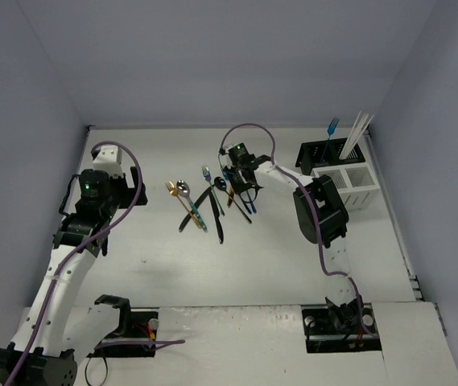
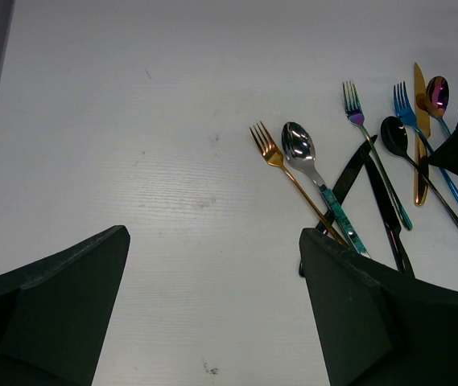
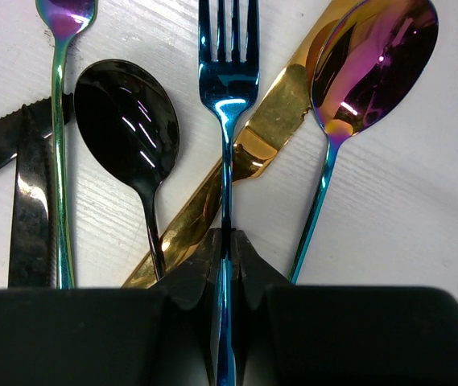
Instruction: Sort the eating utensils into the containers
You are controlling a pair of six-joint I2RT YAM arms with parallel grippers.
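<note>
Right gripper point(image 3: 226, 249) is pinched tight on the blue fork point(image 3: 229, 88) handle; you'll want a clean lift toward the caddies point(image 1: 361, 196).

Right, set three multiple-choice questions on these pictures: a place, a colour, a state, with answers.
1. Relative to the blue fork, the gold knife lies: A on top; B apart; C underneath.
2. The spoon left of that fork, right wrist view, is: A black; B white; C red.
3. The right gripper is: A wide open; B shut on the fork's handle; C shut on nothing.
Answers: 1 C, the fork crosses over it; 2 A, glossy black bowl; 3 B, fingers pinch the handle.
</note>
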